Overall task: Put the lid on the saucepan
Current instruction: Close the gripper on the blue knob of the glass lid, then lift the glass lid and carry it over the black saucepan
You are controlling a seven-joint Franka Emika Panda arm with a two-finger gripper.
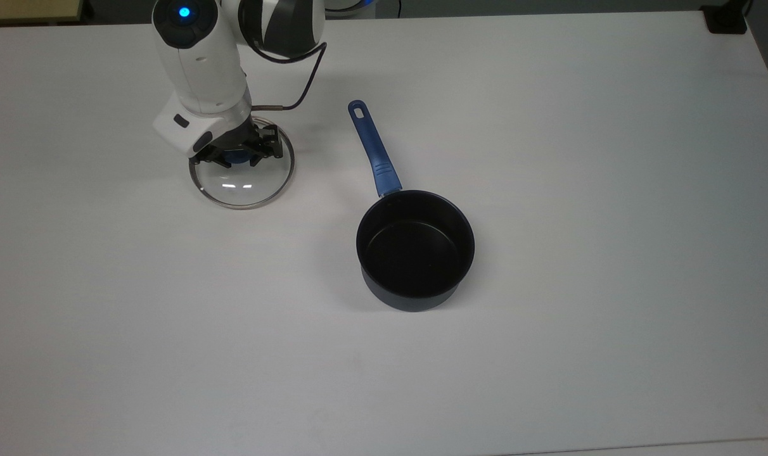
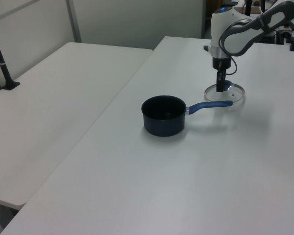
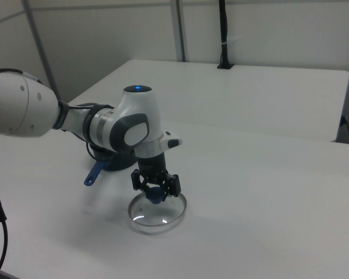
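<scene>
The lid [image 1: 243, 185], clear glass with a metal rim, is tipped a little off the white table [image 1: 549, 354] at the top view's upper left. My gripper [image 1: 235, 153] is down over its blue knob [image 3: 156, 195], closed on it, with one black finger on each side of the knob [image 1: 234, 156]. The saucepan [image 1: 416, 250] stands upright and empty to the right of the lid in the top view, its blue handle [image 1: 372, 149] pointing toward the far edge. In the left view the gripper [image 2: 220, 88] stands over the lid [image 2: 230, 94] behind the saucepan [image 2: 162, 115].
A black cable [image 1: 295, 95] runs from the arm's wrist past the lid. A second white table [image 2: 54, 98] adjoins on the left view's left. A dark post [image 3: 223, 35] stands on the far table in the right view.
</scene>
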